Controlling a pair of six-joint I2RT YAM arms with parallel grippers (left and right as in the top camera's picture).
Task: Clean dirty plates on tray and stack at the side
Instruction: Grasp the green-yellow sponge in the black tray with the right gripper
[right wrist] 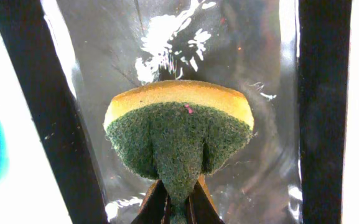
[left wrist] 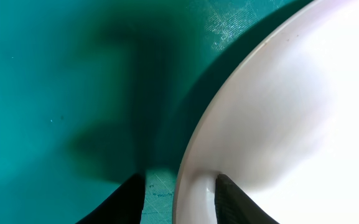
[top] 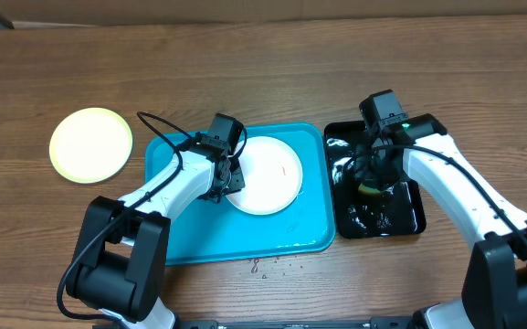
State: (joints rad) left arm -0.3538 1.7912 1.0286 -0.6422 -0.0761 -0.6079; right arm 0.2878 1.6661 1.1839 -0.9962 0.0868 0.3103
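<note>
A white plate [top: 268, 174] with a small reddish mark lies on the turquoise tray [top: 185, 233]. My left gripper [top: 233, 179] sits at the plate's left rim. In the left wrist view the left gripper [left wrist: 181, 182] stands open astride that rim of the plate [left wrist: 279, 124]: one finger is inside the plate, the other outside over the tray [left wrist: 55, 74], with a gap to the rim. A pale yellow plate [top: 90, 144] rests on the table at the far left. My right gripper [right wrist: 179, 190] is shut on a green-and-yellow sponge [right wrist: 179, 124] over the black tray.
The glossy black tray [top: 400, 217], wet and shiny, stands just right of the turquoise tray. In the right wrist view the black tray [right wrist: 229, 62] fills the background. Small crumbs or drops [top: 268, 266] lie on the wooden table before the turquoise tray.
</note>
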